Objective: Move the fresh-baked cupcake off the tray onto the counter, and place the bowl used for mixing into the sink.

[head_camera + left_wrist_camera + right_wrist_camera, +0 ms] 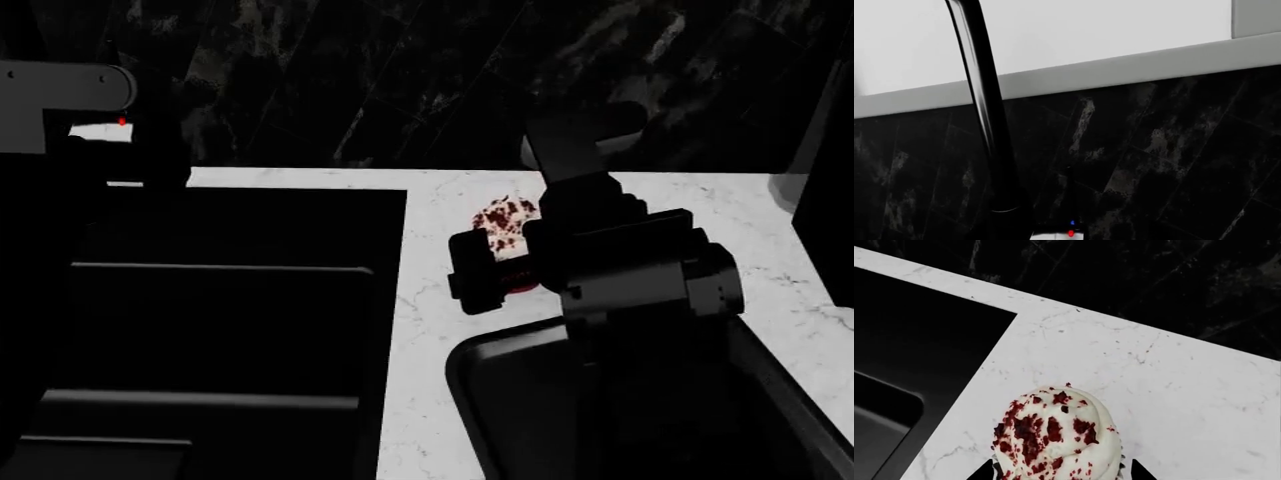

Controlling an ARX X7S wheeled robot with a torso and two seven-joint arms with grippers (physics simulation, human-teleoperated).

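The cupcake (1054,435) is seen in the right wrist view between the two dark fingertips (981,472) of the right hand (514,265), its white frosting and dark red crumbs filling the gap; the fingers are set close on either side of the wrapper, so the hand is judged to be closed on the cupcake, though the contact itself is cut off at the frame edge. In the head view the cupcake is placed over the white marble tabletop (667,200), beyond the far rim of the black tray (481,380) and to the right of the sink (227,300). Whether the wrapper base is resting on the stone or held just above it cannot be told. The relation that the coming move turns on is judged to be a vertical one: bare tabletop lies directly beneath the cupcake, clear of the tray rim, so a release is called for and little sideways travel. The left hand is seen only darkly at the upper left of the head view; its wrist camera is pointed at the black faucet (984,115) and the dark wall, so its state cannot be told. The bowl is not seen in any view.
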